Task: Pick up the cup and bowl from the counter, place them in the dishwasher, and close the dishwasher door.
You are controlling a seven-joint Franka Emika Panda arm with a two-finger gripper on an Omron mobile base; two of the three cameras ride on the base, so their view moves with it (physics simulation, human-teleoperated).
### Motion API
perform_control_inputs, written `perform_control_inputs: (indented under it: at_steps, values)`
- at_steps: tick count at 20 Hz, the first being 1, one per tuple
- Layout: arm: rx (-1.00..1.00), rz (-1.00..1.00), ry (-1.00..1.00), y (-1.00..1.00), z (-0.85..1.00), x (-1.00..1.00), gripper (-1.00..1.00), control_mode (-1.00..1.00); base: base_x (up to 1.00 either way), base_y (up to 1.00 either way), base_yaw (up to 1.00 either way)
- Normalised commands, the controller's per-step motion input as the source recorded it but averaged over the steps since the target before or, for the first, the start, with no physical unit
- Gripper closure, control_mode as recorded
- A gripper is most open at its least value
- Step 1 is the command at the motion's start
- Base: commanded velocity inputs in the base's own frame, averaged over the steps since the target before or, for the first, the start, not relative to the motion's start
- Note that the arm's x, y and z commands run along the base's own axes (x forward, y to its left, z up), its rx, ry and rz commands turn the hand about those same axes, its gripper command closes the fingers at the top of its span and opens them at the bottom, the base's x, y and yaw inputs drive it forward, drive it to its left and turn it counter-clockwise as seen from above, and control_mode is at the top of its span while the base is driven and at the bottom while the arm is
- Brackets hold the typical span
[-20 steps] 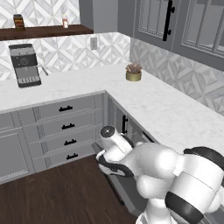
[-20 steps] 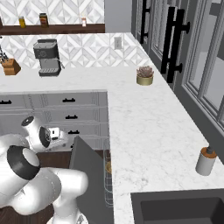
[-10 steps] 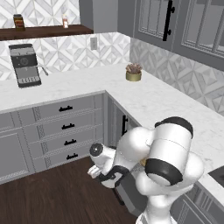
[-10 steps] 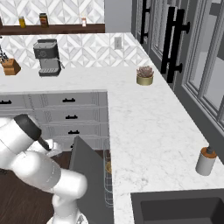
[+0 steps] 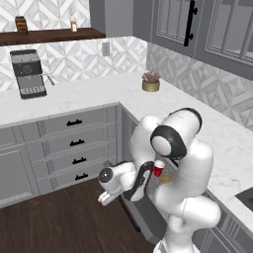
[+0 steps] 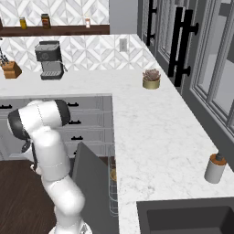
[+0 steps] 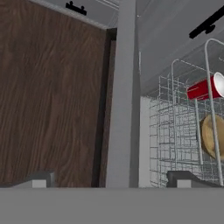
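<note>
so we judge the loading done: the cup [image 7: 204, 89] stands upright in the wire rack [image 7: 175, 131] of the dishwasher [image 6: 111, 192], at about two o'clock in the hand view, and the bowl [image 7: 213, 136] sits flat just below it, near three o'clock. our end effector [image 7: 109, 181] holds nothing, fingers spread wide either side of the door [image 7: 121, 96]. the bench [image 6: 155, 132] carries neither item now. what is left is swinging that door, half raised, fully shut.
</note>
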Motion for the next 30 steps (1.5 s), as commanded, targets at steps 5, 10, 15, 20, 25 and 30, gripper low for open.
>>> perform_control_inputs:
  at_steps: [5, 10, 15, 20, 25, 30]
  values:
    - [-0.17, 0.0, 0.0, 0.28, -0.72, 0.18, -1.0, -1.0, 0.0, 0.0, 0.0]
    - [-0.14, -0.06, 0.0, 0.6, -0.24, 0.0, -1.0, -1.0, 0.0, 0.0, 0.0]
    - [-0.11, -0.09, 0.05, 0.29, -0.31, 0.13, -1.0, -1.0, 0.0, 0.0, 0.0]
    - [-0.19, -0.09, 0.07, 0.37, -0.66, 0.44, -1.0, -1.0, 0.0, 0.0, 0.0]
    - [-0.16, -0.05, 0.0, 0.07, -0.78, 0.44, -1.0, -1.0, 0.0, 0.0, 0.0]
    - [-0.19, -0.05, 0.0, 0.0, -0.94, 0.54, -1.0, -1.0, 0.0, 0.0, 0.0]
